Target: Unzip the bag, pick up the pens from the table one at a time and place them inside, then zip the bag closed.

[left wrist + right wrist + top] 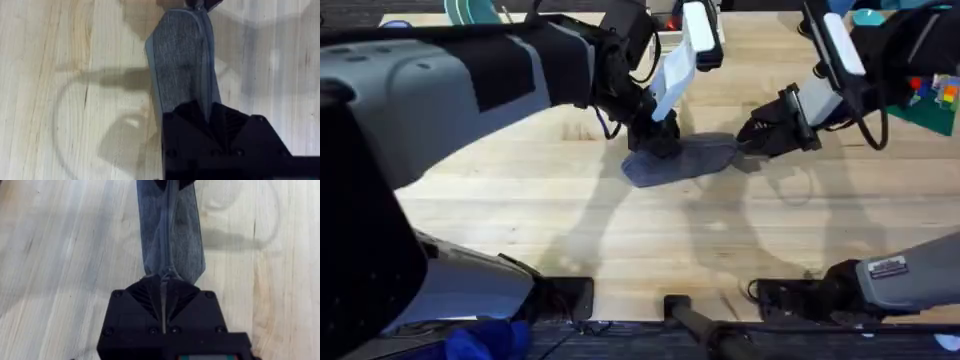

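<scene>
Overhead: bag [682, 159] flat on table [620, 240], mid-width, toward far edge. Left gripper [657, 135] clamps one end, right gripper [752, 140] clamps other.

Left wrist: fingers closed on bag end, zipper line [206, 65] running away between them.

Right wrist: fingers pinched at zipper's end, likely on pull.

Judgement: zip step in hand. Next: left anchors, right draws along zipper.

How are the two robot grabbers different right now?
The left gripper comes from above onto the bag's left end; the right gripper reaches in low from the side to its right end. The left arm looms big and blurry under the overhead camera; the right arm looks smaller. Both are black and closed on the bag.
</scene>
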